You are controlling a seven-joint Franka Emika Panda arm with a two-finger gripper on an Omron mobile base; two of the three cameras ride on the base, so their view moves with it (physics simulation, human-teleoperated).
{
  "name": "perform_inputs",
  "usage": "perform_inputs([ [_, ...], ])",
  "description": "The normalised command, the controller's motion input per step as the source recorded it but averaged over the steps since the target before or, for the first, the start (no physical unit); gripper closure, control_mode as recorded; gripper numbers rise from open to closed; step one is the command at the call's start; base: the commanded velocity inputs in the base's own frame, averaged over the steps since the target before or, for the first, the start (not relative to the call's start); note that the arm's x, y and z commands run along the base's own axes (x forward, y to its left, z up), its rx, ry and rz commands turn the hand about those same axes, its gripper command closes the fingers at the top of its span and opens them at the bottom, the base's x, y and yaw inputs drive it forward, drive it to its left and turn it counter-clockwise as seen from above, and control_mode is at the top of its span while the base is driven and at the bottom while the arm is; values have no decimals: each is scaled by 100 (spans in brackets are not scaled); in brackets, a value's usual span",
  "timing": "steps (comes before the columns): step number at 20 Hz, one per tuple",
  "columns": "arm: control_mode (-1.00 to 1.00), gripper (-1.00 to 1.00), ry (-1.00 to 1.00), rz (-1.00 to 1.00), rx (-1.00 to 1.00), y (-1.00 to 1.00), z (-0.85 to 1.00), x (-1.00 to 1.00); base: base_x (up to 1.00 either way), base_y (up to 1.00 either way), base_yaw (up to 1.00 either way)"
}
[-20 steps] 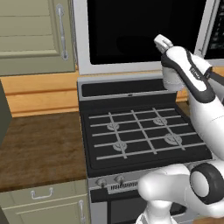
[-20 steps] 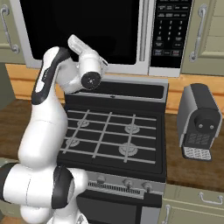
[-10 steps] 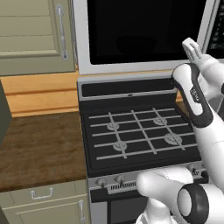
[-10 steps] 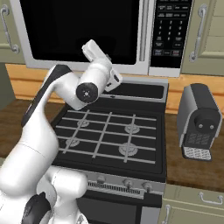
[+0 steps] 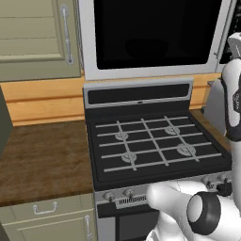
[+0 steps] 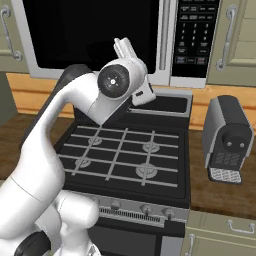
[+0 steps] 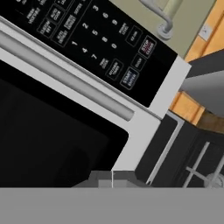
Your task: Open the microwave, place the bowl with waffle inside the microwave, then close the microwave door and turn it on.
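Approaching the microwave button panel with gripper pinched shut, empty; closed jaws may slide off the bar handle.

beige cabinets, wooden counter, black stove

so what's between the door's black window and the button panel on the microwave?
The vertical silver bar handle on a strip of silver frame, between the window and the button panel in the right base view; the hand view shows it too.
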Motion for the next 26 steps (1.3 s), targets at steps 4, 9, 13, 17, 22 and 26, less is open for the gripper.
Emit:
perform_inputs([
  [4,-100,100,0,0,2,-4,-5,2,0,0,0],
  [9,-100,100,0,0,17,-14,-21,0,0,0,0],
  [13,-100,100,6,0,28,-39,-4,0,0,0,0],
  [17,-100,100,4,0,25,-46,0,4,0,0,0],
  [22,-100,100,-2,0,15,-21,0,24,0,0,0],
  [26,-100,100,-10,0,10,0,0,37,0,0,0],
])
